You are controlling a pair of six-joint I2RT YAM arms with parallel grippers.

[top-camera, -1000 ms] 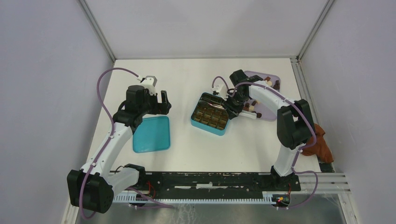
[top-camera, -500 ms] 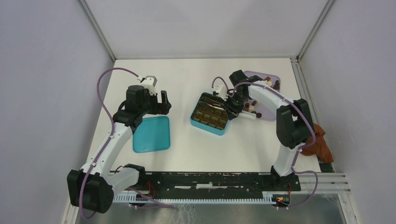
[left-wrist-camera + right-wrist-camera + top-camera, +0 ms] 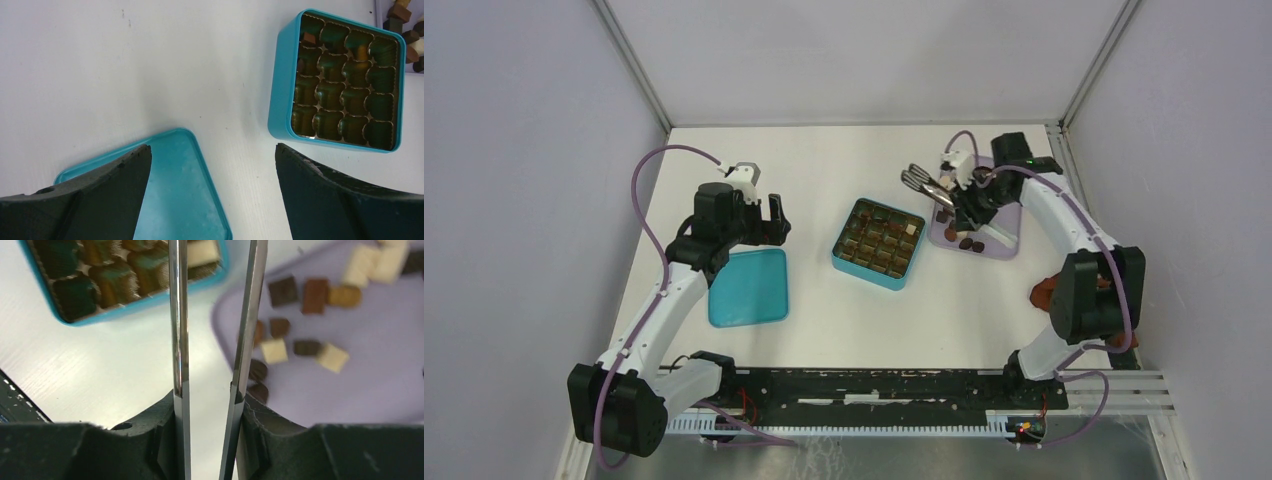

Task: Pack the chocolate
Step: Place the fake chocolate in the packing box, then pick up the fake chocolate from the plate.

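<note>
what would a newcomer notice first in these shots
The teal box of gold cups sits mid-table and draws the eye first. Right of it the right gripper holds metal tongs at the edge of a purple tray strewn with chocolate. The left gripper hangs open near the lid.

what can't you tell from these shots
- Tongs: tips cut off by the right wrist view's top edge; too small from above.
- Box: its wall shades the cups in the left wrist view, so chocolate inside can't be counted.
- Cloth: mostly hidden behind the right arm, top view.
</note>
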